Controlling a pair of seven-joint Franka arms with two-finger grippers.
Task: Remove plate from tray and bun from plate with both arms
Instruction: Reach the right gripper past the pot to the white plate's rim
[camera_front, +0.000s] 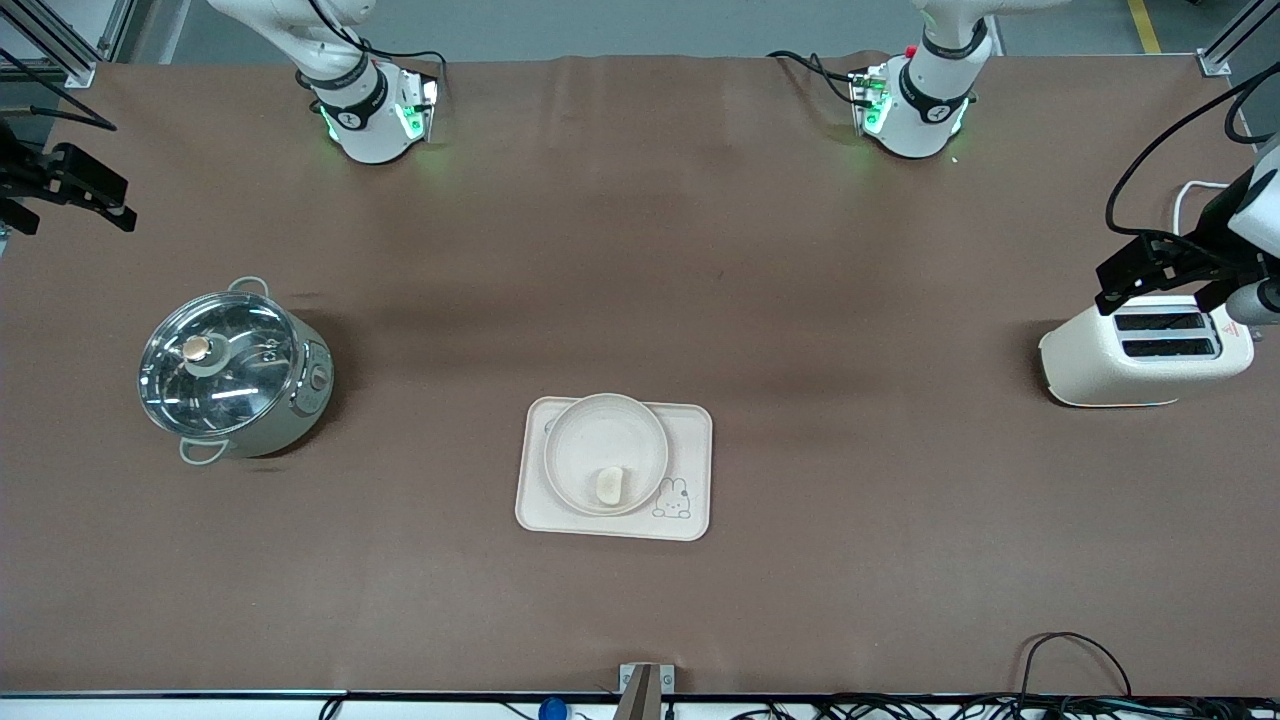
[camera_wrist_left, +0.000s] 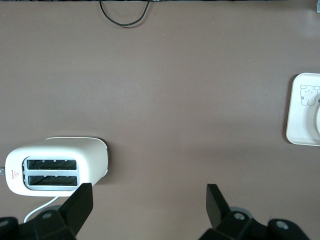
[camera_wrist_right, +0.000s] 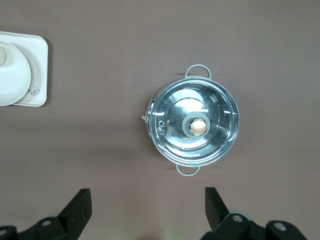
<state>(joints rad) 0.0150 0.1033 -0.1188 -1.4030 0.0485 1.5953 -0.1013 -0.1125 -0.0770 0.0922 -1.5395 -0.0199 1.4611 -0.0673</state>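
Note:
The round cream plate (camera_front: 600, 438) lies on the rectangular rabbit tray (camera_front: 692, 435) in the middle of the table, nearer the front camera. The small pale bun (camera_front: 610, 485) lies in the plate, at its edge nearest the camera. My left gripper (camera_front: 1155, 290) is open and empty, up over the toaster; the left wrist view shows the toaster by its fingers. My right gripper (camera_front: 70, 215) is open and empty, up over the right arm's end of the table. In the right wrist view it (camera_wrist_right: 148, 205) hangs beside the pot, with part of the plate (camera_wrist_right: 12, 77) showing.
A white two-slot toaster (camera_front: 1140, 360) stands at the left arm's end, also in the left wrist view (camera_wrist_left: 60, 165). A steel pot with a glass lid (camera_front: 235, 370) stands at the right arm's end, also in the right wrist view (camera_wrist_right: 195, 125). Cables (camera_front: 1070, 660) lie along the front edge.

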